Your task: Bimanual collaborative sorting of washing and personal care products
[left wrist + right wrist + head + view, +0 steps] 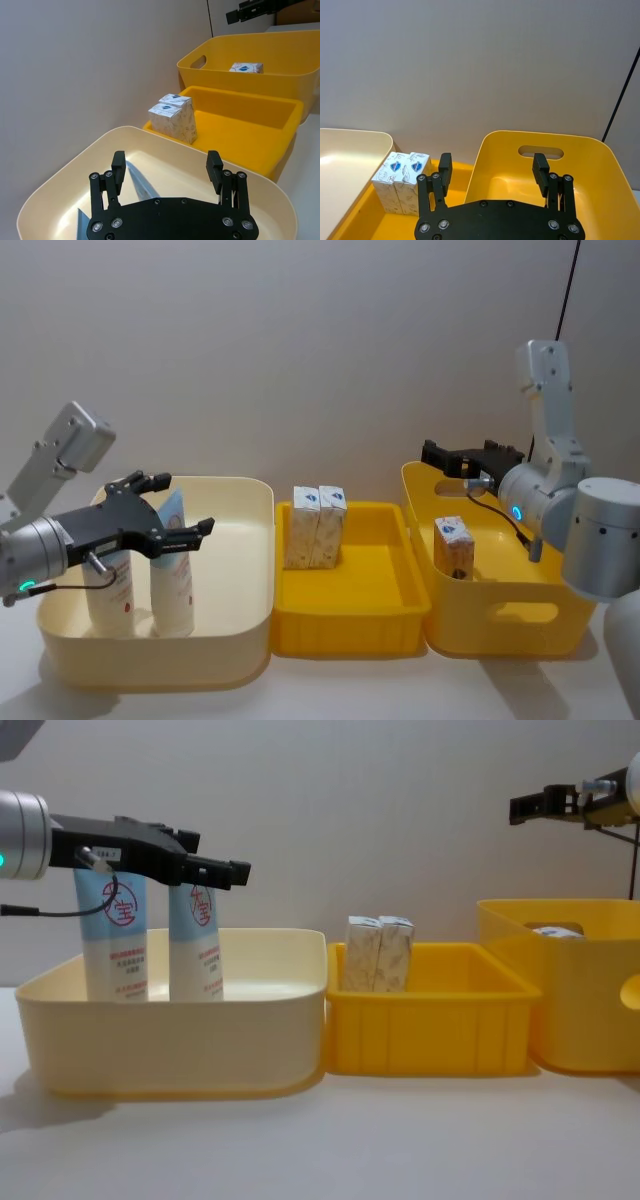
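Two tubes are seen standing upright, side by side, in the cream bin at the left. The left gripper is held just over their crimped ends, fingers spread wide and nothing grasped. Two boxes are stood touching at the back of the middle tray. A third box is stood in the yellow bin at the right, over whose far rim the right gripper is held high, fingers apart and empty.
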Robot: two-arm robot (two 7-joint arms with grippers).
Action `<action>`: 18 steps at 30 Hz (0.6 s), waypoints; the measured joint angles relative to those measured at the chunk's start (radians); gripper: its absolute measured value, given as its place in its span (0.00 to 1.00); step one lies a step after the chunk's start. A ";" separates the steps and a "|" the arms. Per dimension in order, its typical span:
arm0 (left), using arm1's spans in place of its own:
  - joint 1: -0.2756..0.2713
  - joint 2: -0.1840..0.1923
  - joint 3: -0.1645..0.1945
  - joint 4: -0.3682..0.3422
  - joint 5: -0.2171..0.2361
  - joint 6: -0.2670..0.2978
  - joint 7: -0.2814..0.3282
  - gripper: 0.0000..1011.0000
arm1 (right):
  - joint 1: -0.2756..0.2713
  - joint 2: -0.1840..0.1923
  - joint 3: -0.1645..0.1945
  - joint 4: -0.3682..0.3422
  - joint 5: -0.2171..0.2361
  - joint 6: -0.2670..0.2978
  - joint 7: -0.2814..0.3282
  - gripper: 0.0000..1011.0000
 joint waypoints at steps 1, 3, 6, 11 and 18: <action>0.000 0.002 0.000 -0.003 0.001 -0.003 0.005 0.99 | 0.000 0.000 0.000 0.000 0.000 0.000 0.000 0.99; 0.001 0.003 0.000 -0.005 0.002 -0.006 0.010 0.99 | 0.000 0.000 0.000 0.000 0.000 0.000 0.000 0.99; 0.001 0.004 0.000 -0.007 0.004 -0.008 0.021 0.99 | 0.000 0.000 0.000 0.000 0.000 0.000 0.000 0.99; -0.003 0.005 0.002 -0.001 0.009 -0.007 0.043 0.99 | 0.000 0.000 0.000 0.000 0.000 0.000 0.000 0.99; -0.012 0.000 0.006 0.022 0.021 0.019 0.077 0.99 | 0.000 0.000 0.000 0.000 0.000 0.000 0.000 0.99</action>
